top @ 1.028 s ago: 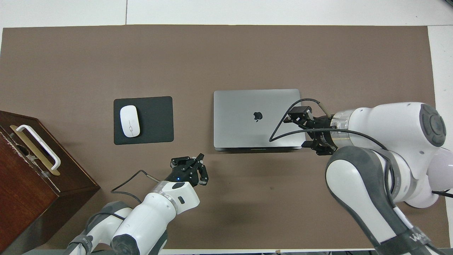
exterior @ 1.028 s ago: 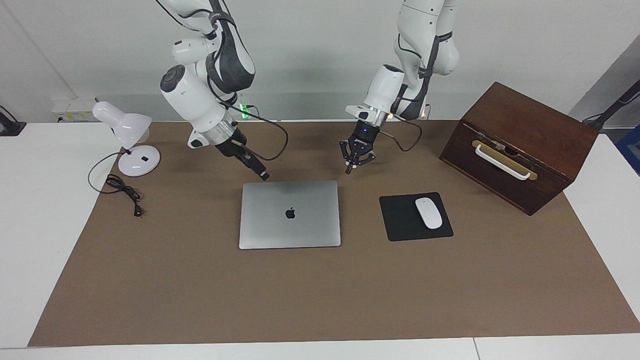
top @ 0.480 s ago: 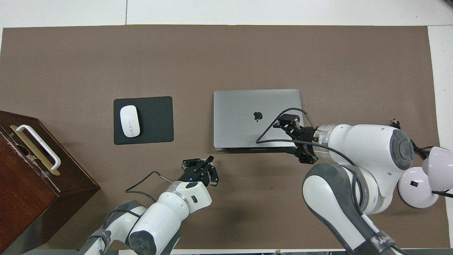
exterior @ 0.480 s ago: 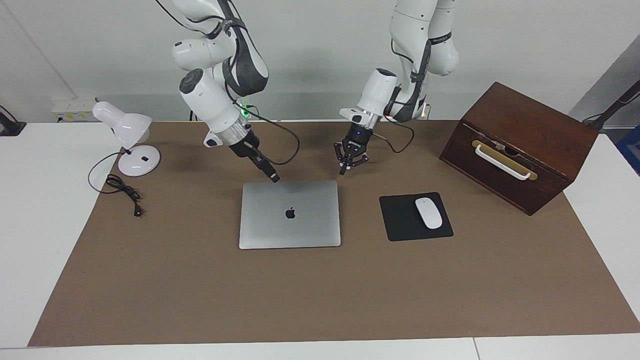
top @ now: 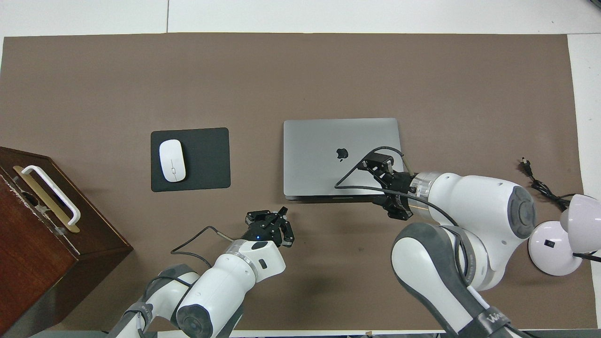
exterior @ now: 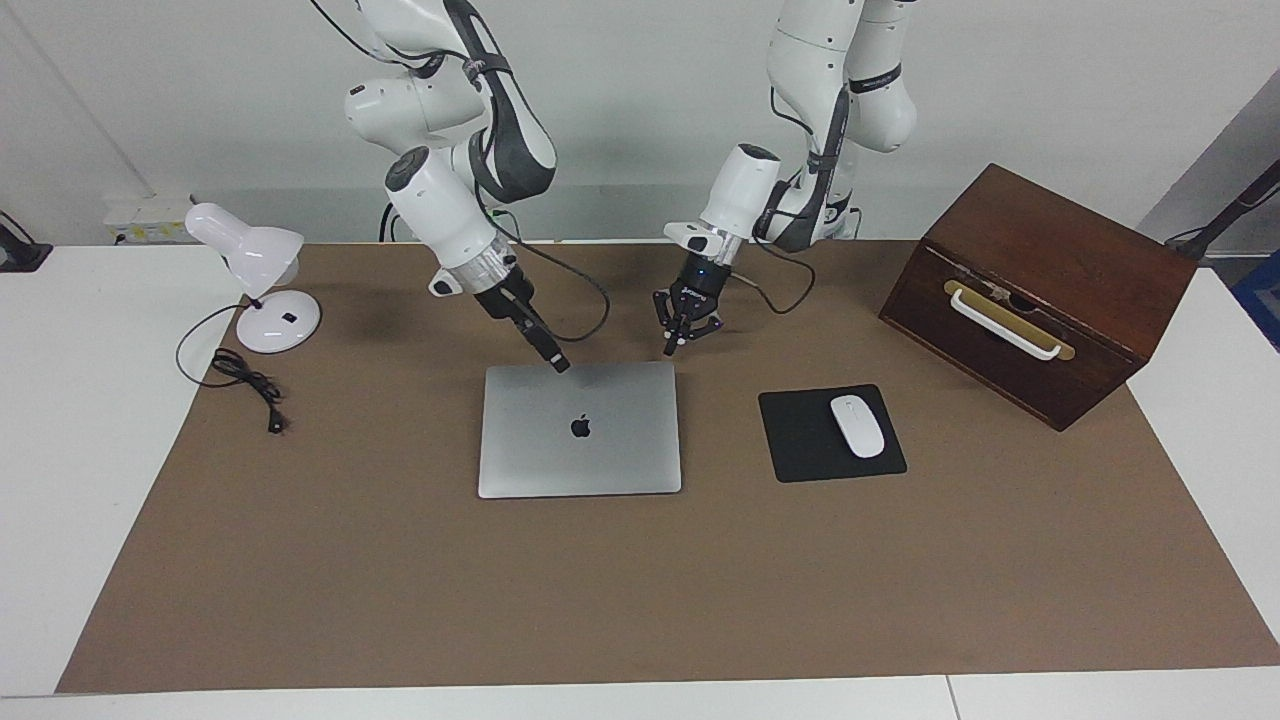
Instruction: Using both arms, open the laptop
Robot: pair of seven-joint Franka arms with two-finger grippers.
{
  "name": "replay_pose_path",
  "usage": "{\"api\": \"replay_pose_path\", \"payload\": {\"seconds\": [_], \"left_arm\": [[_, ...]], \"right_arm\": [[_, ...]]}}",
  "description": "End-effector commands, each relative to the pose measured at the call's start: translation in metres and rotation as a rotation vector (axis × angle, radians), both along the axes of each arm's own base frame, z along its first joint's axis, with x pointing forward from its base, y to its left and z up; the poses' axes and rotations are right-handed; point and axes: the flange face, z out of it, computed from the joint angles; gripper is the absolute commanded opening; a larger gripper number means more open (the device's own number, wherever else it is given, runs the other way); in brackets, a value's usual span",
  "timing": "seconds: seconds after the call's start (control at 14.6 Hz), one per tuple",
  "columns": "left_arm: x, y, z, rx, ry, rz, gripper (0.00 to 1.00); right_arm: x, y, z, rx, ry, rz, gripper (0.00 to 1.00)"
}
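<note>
Plainly, the thin silver-grey metal laptop with the dark apple logo [exterior: 579, 430] lies shut and flat near the middle of the counter [exterior: 60, 400], somewhat closer to the robots' edge than to the edge away from them.

The right gripper [exterior: 555, 358] slants down with its tip at the laptop's robot-side edge, well above the lid and not touching it. The left gripper [exterior: 675, 340] hangs just off the laptop's robot-side corner, on the side toward the left arm's end of the counter. The right gripper's jaws are apart, the left gripper's together.

Several things could go wrong from here:
- A tip pressed on bare metal may slide across the lid and scratch it, rather than catch the seam.
- If only the lid is lifted and nothing pins the base, the whole laptop may tilt up or skid toward the edge away from the robots.
- The right arm's black cable loops low (it hangs over the lid in the overhead view) and might drag.

As for containers, the dark brown wooden box with a white handle [exterior: 1040, 290] stands closed near the corner at the left arm's end. Its contents are hidden.
</note>
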Motion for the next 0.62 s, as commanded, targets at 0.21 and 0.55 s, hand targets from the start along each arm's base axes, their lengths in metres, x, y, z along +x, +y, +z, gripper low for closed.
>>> {"api": "replay_pose_path", "payload": {"seconds": [0.21,0.55], "left_arm": [[0.017,-0.021,-0.021,0.011,-0.01,0.004,0.0],[0.019,-0.022,-0.024,0.015,-0.008,0.005,0.0]], "right_arm": [[-0.005,-0.004,-0.017,0.009,0.023,-0.029,1.0],[-0.009,0.007,-0.03,0.001,0.05,-0.017,1.0]]}}
